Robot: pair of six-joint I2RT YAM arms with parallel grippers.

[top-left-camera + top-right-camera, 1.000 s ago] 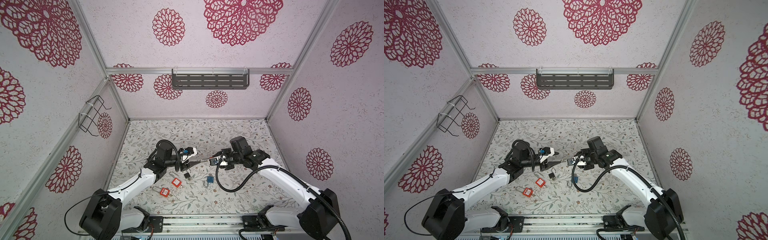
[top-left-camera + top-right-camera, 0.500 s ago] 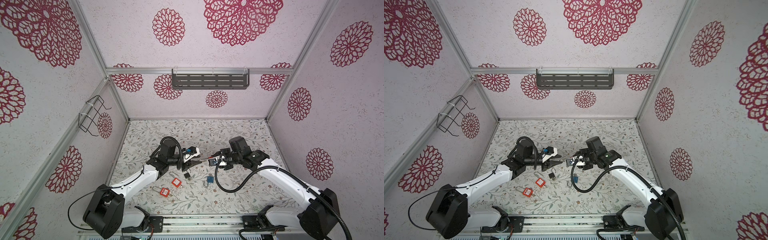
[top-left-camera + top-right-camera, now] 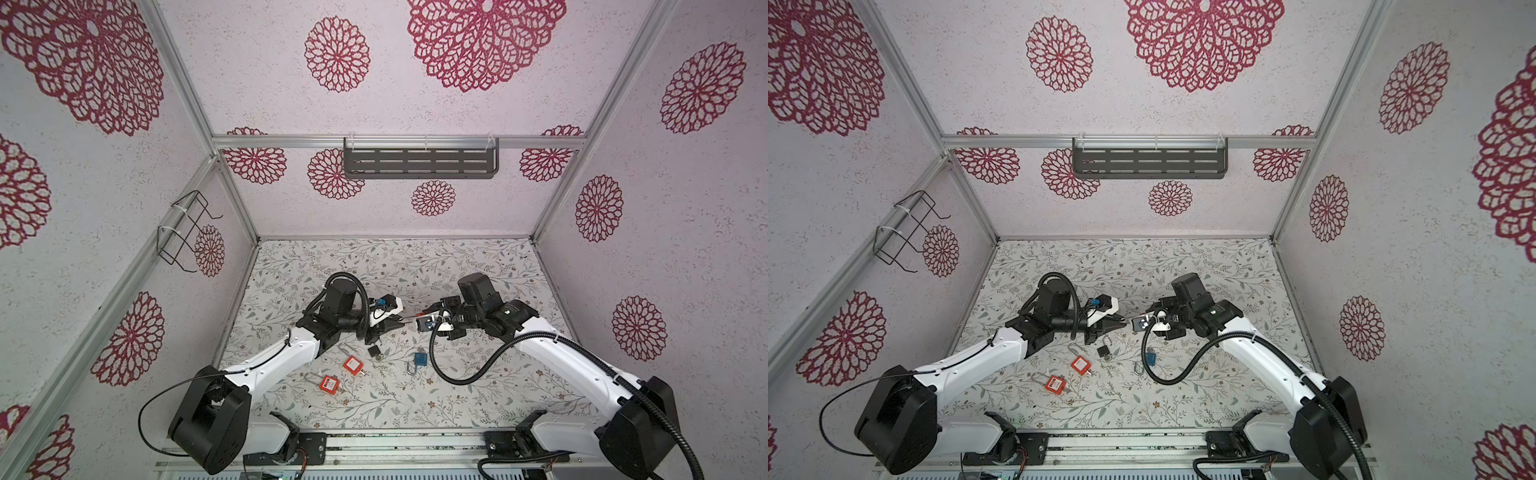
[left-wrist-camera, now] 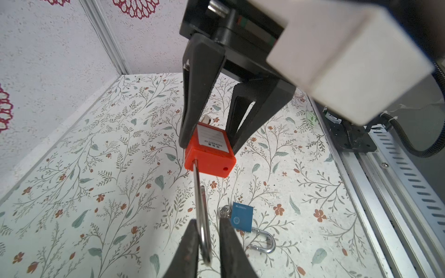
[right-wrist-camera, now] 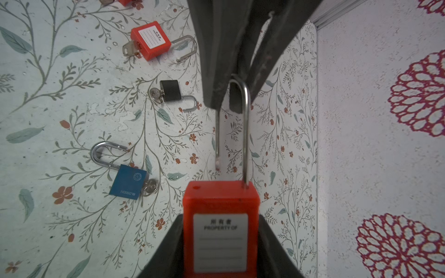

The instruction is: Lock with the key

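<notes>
Seemingly light red plastic padlock [image 5: 220,199], flat sides clamped by right gripper [image 5: 220,231]; left gripper [image 3: 398,323], at 9 o'clock, straddles slick steel shackle [image 5: 245,134], jaws apart.

We see the left gripper [image 4: 209,223] with its two dark fingers [image 4: 187,248] set either side of the bend of a long steel shackle [image 4: 198,192]. One finger lies against the steel and a narrow gap shows at the other, so we cannot tell if they pinch it. Straight ahead of the fingertips, the shackle runs into a red padlock [image 4: 209,161]. One leg is seated, and an empty hole [image 4: 225,168] shows beside it. The right gripper [image 4: 209,143] holds the padlock's body by both sides, white label [image 4: 212,142] facing us. Just beside our fingertips, a blue padlock [image 4: 242,216] lies open on the floral mat [image 4: 96,168] below.
</notes>
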